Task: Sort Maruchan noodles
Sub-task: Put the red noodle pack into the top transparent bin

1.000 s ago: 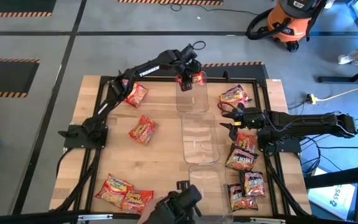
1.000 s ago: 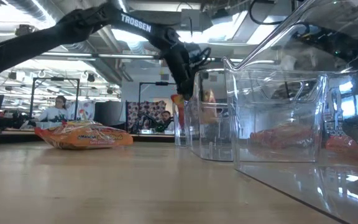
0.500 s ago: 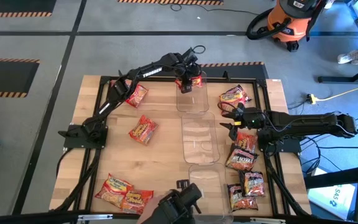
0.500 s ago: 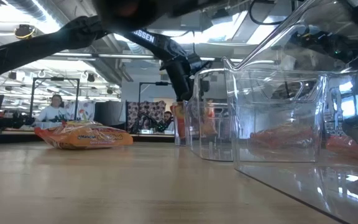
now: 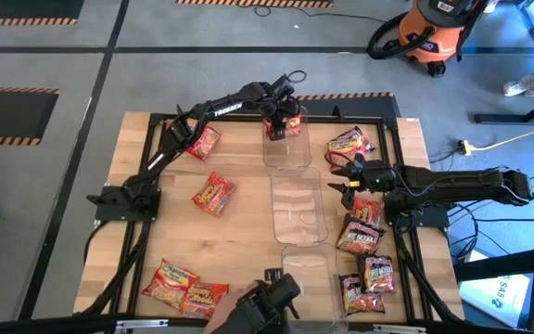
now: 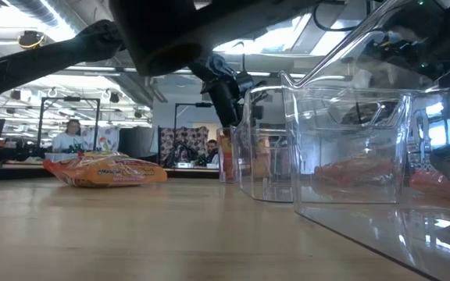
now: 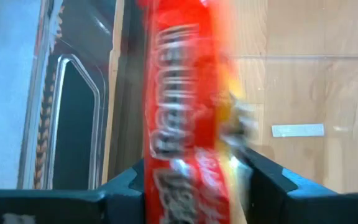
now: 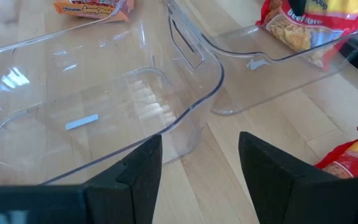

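We're getting even, bright overhead light w/ soft shadows on the table (image 5: 248, 213). Ceiling strip lights are glaring at 10 o'clock in low view. Clear bins (image 6: 350, 156) are throwing reflections. Red packet (image 7: 185, 112) is smearing w/ motion blur in left wrist view.

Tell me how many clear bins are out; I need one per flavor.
3, in a line down the table's middle: the far bin, the middle bin, and the near bin, partly hidden at the picture's edge.
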Available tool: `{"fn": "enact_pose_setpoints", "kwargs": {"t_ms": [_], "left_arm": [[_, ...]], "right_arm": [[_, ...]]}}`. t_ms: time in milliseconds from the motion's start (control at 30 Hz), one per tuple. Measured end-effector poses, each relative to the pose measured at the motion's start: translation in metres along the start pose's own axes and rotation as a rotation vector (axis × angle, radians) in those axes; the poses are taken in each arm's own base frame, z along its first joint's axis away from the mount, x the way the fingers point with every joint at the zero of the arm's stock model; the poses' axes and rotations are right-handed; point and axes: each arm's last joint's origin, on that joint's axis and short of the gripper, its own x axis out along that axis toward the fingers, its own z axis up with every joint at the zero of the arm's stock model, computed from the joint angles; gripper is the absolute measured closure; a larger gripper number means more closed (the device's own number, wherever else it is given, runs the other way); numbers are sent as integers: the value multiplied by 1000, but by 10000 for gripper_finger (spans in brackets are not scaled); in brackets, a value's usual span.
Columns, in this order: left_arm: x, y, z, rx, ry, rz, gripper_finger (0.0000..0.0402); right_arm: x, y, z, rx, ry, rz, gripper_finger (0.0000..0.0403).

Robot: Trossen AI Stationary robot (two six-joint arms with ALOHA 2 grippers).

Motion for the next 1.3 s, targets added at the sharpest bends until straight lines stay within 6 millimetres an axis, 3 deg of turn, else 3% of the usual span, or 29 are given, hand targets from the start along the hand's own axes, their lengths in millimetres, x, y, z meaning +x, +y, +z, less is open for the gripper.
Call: {"fn": "enact_pose_setpoints", "kwargs": {"t_ms": [200,500,900,1300], "left_arm": [[-1,0,0,-1,5,2,216],[-9,6,6,4,46,165,217],[-9,5,6,1,64,188,217],[-41,5,16,7,16,244,217]], "right_arm": [[0,0,0,1,0,0,210],[0,0,0,2,0,0,210],[0,0,0,0,0,2,210],[0,0,0,-1,1,3,210]]}}
